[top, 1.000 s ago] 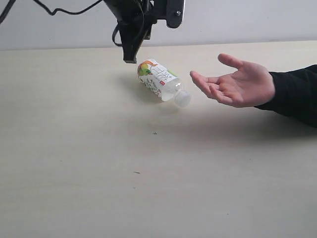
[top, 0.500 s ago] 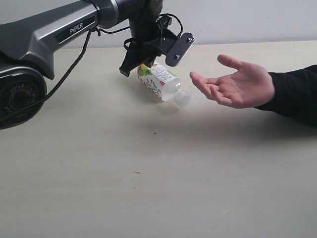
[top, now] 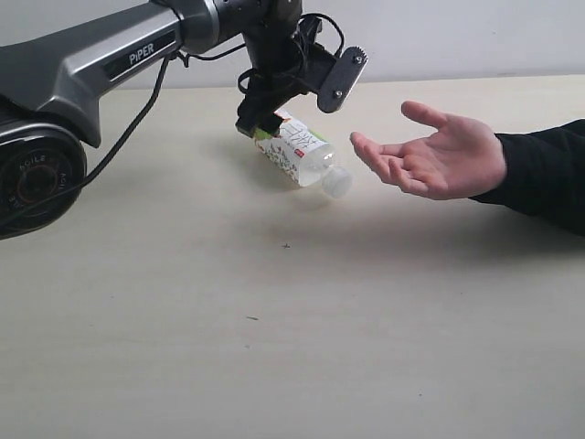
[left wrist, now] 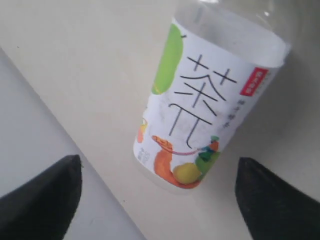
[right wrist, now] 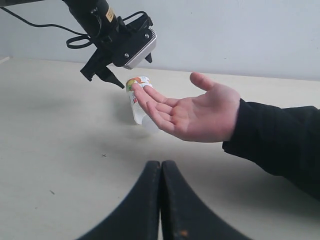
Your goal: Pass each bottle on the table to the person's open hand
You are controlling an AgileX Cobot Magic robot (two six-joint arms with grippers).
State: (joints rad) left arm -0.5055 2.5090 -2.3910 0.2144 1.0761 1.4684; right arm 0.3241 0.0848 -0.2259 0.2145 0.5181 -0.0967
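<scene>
One bottle (top: 297, 151) is in view: whitish plastic, with a green-and-white label and a pale cap (top: 336, 183). Whether it holds any liquid cannot be told. It lies on its side on the table (top: 274, 347), toward the far edge and left of the person's open hand (top: 439, 155).

The left gripper (left wrist: 157, 167) hangs over the base end of the bottle. Its two fingers are spread wide. In the left wrist view the base sits in the gap between the fingertips (left wrist: 50, 192), and neither tip touches it.

The long axis of the bottle runs diagonally. The base points to the far left, under the gripper. The cap points to the near right, toward the hand's fingertips, close to them but apart.

The hand is held palm up, just above the table.

The right gripper (right wrist: 161, 167) is low over the table with its fingers pressed together, holding nothing.
</scene>
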